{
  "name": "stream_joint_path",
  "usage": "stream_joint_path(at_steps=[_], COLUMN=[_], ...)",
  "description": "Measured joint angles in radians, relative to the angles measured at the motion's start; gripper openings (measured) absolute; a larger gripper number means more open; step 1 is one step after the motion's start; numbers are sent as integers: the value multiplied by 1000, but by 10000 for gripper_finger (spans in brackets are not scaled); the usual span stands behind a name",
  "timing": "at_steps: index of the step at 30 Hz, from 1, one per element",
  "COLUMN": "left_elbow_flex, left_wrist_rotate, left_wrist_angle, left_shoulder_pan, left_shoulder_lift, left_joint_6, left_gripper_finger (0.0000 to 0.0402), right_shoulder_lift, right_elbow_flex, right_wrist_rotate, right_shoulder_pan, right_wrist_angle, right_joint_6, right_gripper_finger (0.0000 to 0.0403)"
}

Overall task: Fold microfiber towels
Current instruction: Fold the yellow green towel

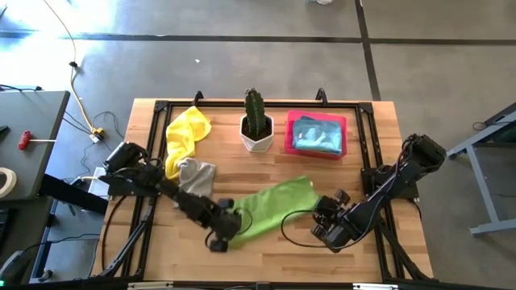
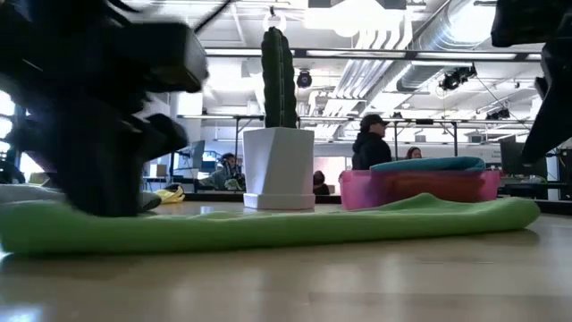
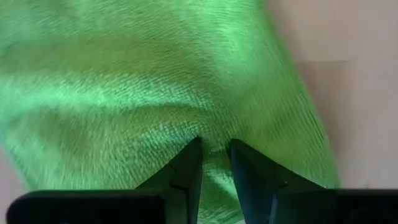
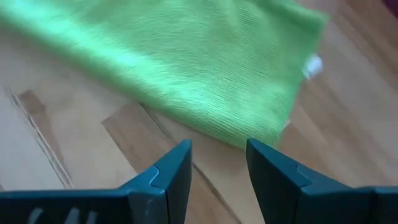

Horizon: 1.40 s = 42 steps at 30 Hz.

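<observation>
High view: lime green towel (image 1: 270, 207) lies spread on the table (image 1: 355, 250), between both grippers. Left wrist view: left gripper (image 3: 214, 149) pinches the green cloth, fingers nearly together. Right wrist view: right gripper (image 4: 217, 152) hangs open, empty, just beside the towel's edge.

Daylight-bright all round, mostly from ceiling strip lights (image 2: 353, 18) that blow out to white glare in the low view. The table (image 1: 266, 173) is evenly lit from above, with only soft, short shadows under the arms. Down low, the near wood is a blur and the dark left arm (image 2: 94, 107) is a smeared mass; the cactus (image 2: 278, 76) stays fairly crisp. The green towel (image 3: 155, 81) looks streaked and soft at both wrists.
</observation>
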Motion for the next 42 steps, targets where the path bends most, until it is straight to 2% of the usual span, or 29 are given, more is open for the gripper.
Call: stream_joint_path(at_steps=[6,10,16,22,25,28,30,35,39,42], left_elbow_flex=[-3,-3,-3,-3,-3,-3,-3,-3,-3,-3], left_wrist_rotate=[58,34,11,-22,-31,-44,-48,-84,-93,-94], left_wrist_angle=[87,86,87,88,88,89,89,88,88,88], left_shoulder_pan=[-94,-135,-159,-168,-168,-168,-166,-165,-165,-160], left_shoulder_lift=[3,3,3,4,4,4,4,4,4,4], left_joint_6=[-109,-157,-182,-185,-186,-190,-193,-193,-193,-192], left_gripper_finger=[76,76,76,76,76,76,76,76,76,76], right_shoulder_lift=[0,0,0,-16,-68,-166,-255,-435,-472,-464], right_elbow_flex=[0,0,0,0,0,-13,-64,-322,-496,-537], right_wrist_rotate=[-35,-87,-234,-364,-384,-347,-339,-362,-406,-415], right_shoulder_pan=[-19,-78,-226,-400,-451,-474,-487,-491,-491,-490], right_wrist_angle=[-12,-11,-13,-30,-143,-212,-115,370,672,721], right_joint_6=[103,72,-142,-416,-464,-465,-442,-365,-237,-209], right_gripper_finger=[151,185,239,245,242,237,236,236,236,236])
